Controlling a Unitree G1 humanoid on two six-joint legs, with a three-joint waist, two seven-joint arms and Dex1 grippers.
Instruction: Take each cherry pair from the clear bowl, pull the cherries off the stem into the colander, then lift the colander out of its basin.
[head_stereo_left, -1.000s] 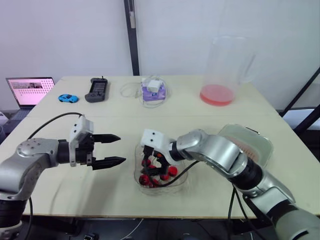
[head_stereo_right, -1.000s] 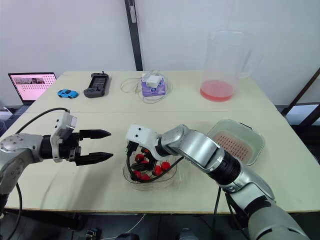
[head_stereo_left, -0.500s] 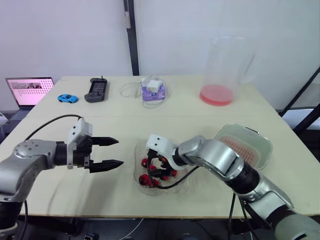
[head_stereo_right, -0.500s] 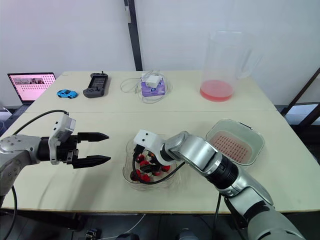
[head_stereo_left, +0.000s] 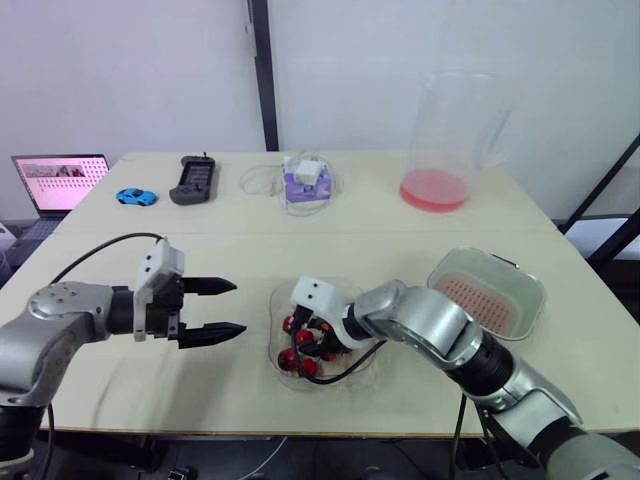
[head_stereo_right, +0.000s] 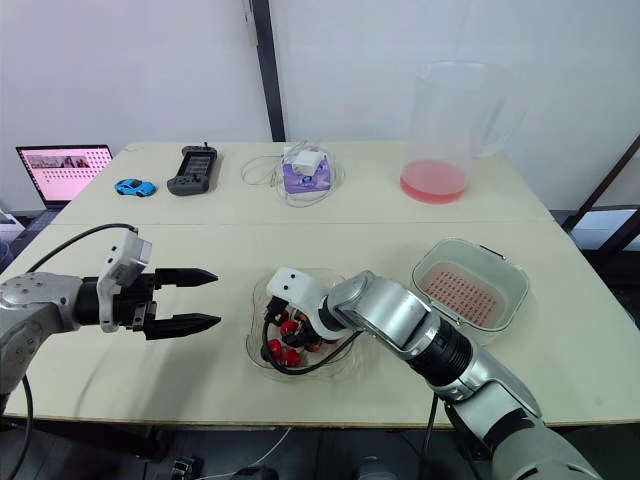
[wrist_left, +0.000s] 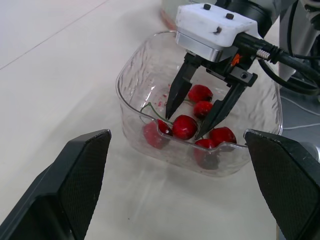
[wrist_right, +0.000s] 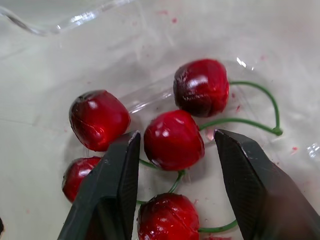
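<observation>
1. Pale tabletop (head_stereo_left: 400, 225) against a white wall, as both head views give it to me. The clear bowl (head_stereo_left: 277, 345) sits near the front edge, and the colander (head_stereo_left: 485, 300) rests in its basin (head_stereo_left: 530, 290) well apart on the right, with no fruit that I can make out. My left gripper (head_stereo_left: 240, 306) hovers beside the bowl, its fingers apart and holding nothing. My right gripper (head_stereo_left: 315, 335) is down inside the bowl among the cherries (head_stereo_left: 305, 355).

2. The left wrist view looks across at that right gripper from the side. It shows what the head views hide: the two fingers are spread, with their tips low in the bowl on either side of one cherry (wrist_left: 184, 126). A green stem arches away from that cherry.

3. The right wrist view is the only one that settles contact. That cherry sits between the fingers (wrist_right: 250, 180) with a gap on each side, so nothing is gripped yet. A neighbouring cherry (wrist_right: 99, 119) lies close against one finger, and the stems (wrist_right: 250, 120) cross underneath.

4. My reading is that a pair is being picked up and no pull has begun. Next I would close gently on that cherry, lift it clear without snagging the neighbour, then bring the left gripper in to pull over the colander.
</observation>
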